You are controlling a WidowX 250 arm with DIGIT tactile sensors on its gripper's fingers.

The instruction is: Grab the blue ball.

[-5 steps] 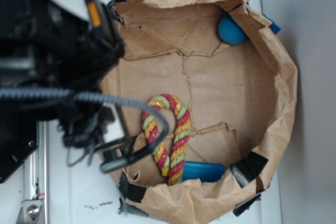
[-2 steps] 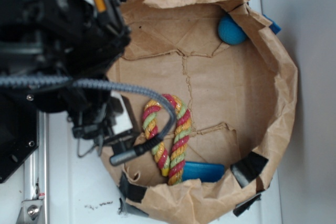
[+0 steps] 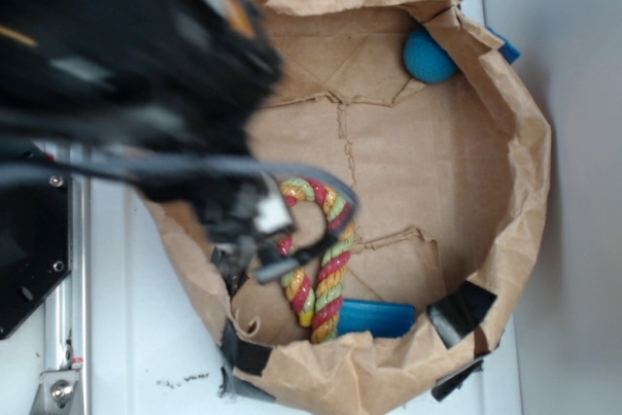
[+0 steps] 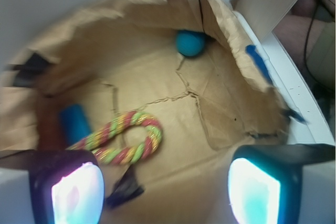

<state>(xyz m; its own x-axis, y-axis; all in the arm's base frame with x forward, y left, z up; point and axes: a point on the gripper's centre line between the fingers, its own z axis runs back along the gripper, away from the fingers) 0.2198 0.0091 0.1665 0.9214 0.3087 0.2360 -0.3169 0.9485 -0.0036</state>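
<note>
The gripper (image 4: 165,190) hangs wide open and empty above the striped rope loop (image 4: 123,139), while the blue ball (image 4: 190,43) sits against the paper enclosure's (image 3: 520,201) far wall, well apart.

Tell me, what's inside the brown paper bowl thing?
Inside the paper enclosure lie a blue ball against the wall, a striped rope loop and a flat blue block. In the exterior view the blurred arm covers the enclosure's left part, so anything there stays hidden.
</note>
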